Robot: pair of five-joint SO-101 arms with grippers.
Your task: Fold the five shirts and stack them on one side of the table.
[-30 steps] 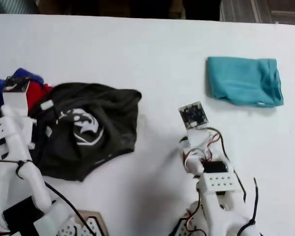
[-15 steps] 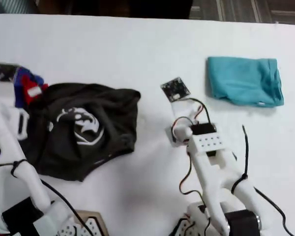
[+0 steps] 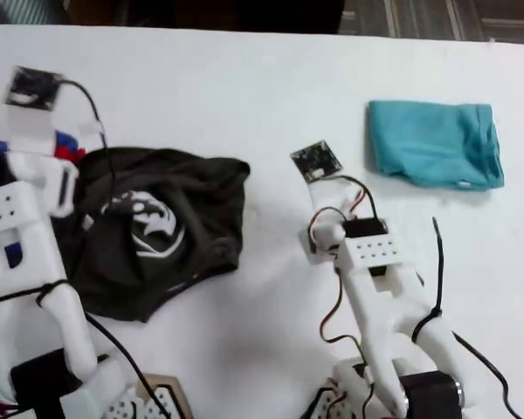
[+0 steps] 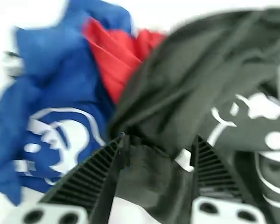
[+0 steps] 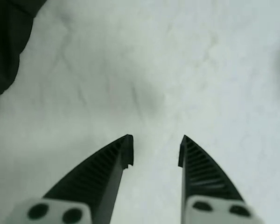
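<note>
1. Cloth in the high view: a black shirt (image 3: 157,231) lies crumpled, print up, on the left half of the white worktop (image 3: 244,78). A teal shirt (image 3: 435,144) sits folded, well apart at the far right. We judge one of five done, and that side to be the stack's. The right arm stands between the two shirts over bare worktop.
2. Left wrist view: the left jaws stand wide apart, astride the black shirt's rumpled edge and clamped on nothing yet. A blue shirt (image 4: 51,107) with a white print and a red shirt (image 4: 116,60) lie just beside the black one, partly under it.
3. Right wrist view: the right jaws are parted and empty above bare worktop, with a corner of the black shirt near.
4. We take the step in hand to be drawing the black shirt off the pile so it can be spread. To do it well, we should bite black cloth alone, at a hem or shoulder, and leave the red and blue underneath. The right jaws would best take the opposite edge. We would then pull it flat toward the middle, short of the teal shirt.
</note>
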